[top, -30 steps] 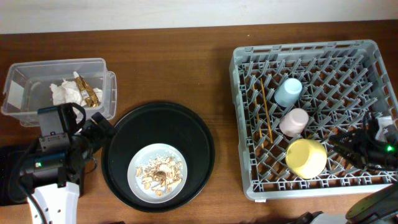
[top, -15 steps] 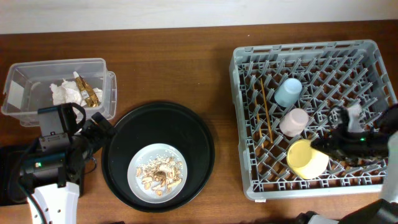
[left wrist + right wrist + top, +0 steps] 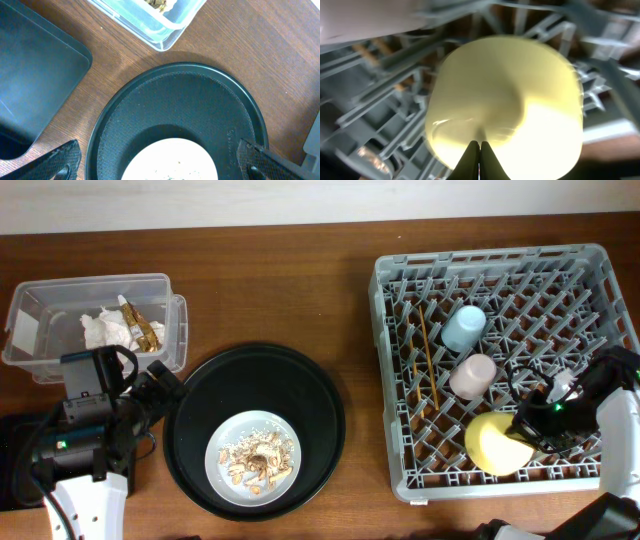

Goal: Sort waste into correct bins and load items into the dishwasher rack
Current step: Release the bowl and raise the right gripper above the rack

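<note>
Nearest my right wrist camera, the right gripper [image 3: 480, 162] has its fingers pinched together just in front of the small yellow bowl [image 3: 510, 95]. The bowl lies in the dishwasher rack [image 3: 365, 80], at the lower right of the overhead frame. My left gripper [image 3: 157, 161] is spread wide, facing the round black tray [image 3: 175, 105] that holds the plate [image 3: 222, 442] of food scraps [image 3: 256, 458].

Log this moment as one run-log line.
left gripper open over round black tray | right gripper shut at yellow bowl in rack | plate with scraps not yet loaded
</note>
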Robot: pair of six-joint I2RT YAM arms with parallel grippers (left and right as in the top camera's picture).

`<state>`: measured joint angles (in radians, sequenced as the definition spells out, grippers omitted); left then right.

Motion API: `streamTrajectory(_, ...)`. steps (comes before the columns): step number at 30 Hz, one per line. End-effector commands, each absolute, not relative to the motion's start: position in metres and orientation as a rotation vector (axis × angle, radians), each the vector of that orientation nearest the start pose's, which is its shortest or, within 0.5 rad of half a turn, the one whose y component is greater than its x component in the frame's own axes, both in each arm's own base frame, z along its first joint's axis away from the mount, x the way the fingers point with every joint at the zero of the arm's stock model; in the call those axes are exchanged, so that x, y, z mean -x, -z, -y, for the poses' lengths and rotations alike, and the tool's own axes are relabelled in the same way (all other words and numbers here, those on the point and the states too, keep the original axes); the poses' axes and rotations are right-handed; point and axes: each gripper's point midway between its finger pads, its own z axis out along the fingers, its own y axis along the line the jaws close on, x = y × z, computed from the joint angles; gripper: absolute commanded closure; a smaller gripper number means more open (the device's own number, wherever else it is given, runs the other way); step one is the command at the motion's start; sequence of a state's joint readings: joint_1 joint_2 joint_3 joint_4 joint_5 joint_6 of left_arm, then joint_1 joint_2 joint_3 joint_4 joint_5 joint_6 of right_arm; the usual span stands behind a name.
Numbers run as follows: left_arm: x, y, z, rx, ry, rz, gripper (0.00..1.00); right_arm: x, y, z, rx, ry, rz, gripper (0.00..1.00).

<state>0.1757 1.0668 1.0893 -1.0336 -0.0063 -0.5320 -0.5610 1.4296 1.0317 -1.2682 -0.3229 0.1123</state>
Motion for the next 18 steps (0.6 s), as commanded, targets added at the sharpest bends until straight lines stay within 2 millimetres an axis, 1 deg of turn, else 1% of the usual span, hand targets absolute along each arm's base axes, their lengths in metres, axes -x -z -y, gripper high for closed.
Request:
streamTrajectory(1, -0.262, -0.202, -0.047, 0.892, 0.13, -2.428, 0.01, -0.209, -0.112, 0.088, -1.158, -0.324, -2.898, 0.96)
streamTrajectory(5, -0.262, -0.202, -0.047, 0.892, 0.13, -2.427, 0.01, -0.216, -0.133, 0.093, -1.139, -0.31, -2.862, 0.96)
streamTrajectory(7, -0.262, -0.202, -0.047, 0.892, 0.13, -2.427, 0.01, -0.217, -0.147, 0.084, -1.088, -0.336, -2.852, 0.96)
streamTrajectory(9, -0.262, -0.202, -0.047, 0.892, 0.13, -2.428, 0.01, -0.221, -0.158, 0.068, -0.994, -0.4, -2.828, 0.96)
streamTrajectory(10, -0.262, -0.202, -0.047, 0.891, 0.13, -2.427, 0.01, -0.225, -0.165, 0.057, -0.918, -0.439, -2.817, 0.96)
streamTrajectory(12, -0.262, -0.202, -0.047, 0.892, 0.13, -2.428, 0.01, -0.232, -0.184, 0.023, -0.7, -0.561, -2.78, 0.96)
streamTrajectory(14, -0.262, -0.202, -0.047, 0.892, 0.13, -2.427, 0.01, -0.237, -0.205, -0.021, -0.459, -0.726, -2.729, 0.84)
streamTrajectory(15, -0.262, -0.202, -0.047, 0.892, 0.13, -2.428, 0.01, -0.238, -0.214, -0.043, -0.336, -0.798, -2.705, 0.74)
streamTrajectory(16, -0.262, -0.202, -0.047, 0.892, 0.13, -2.427, 0.01, -0.238, -0.219, -0.06, -0.239, -0.839, -2.693, 0.68)
streamTrajectory(18, -0.262, -0.202, -0.047, 0.892, 0.13, -2.428, 0.01, -0.234, -0.224, -0.098, -0.022, -0.886, -2.697, 0.48)
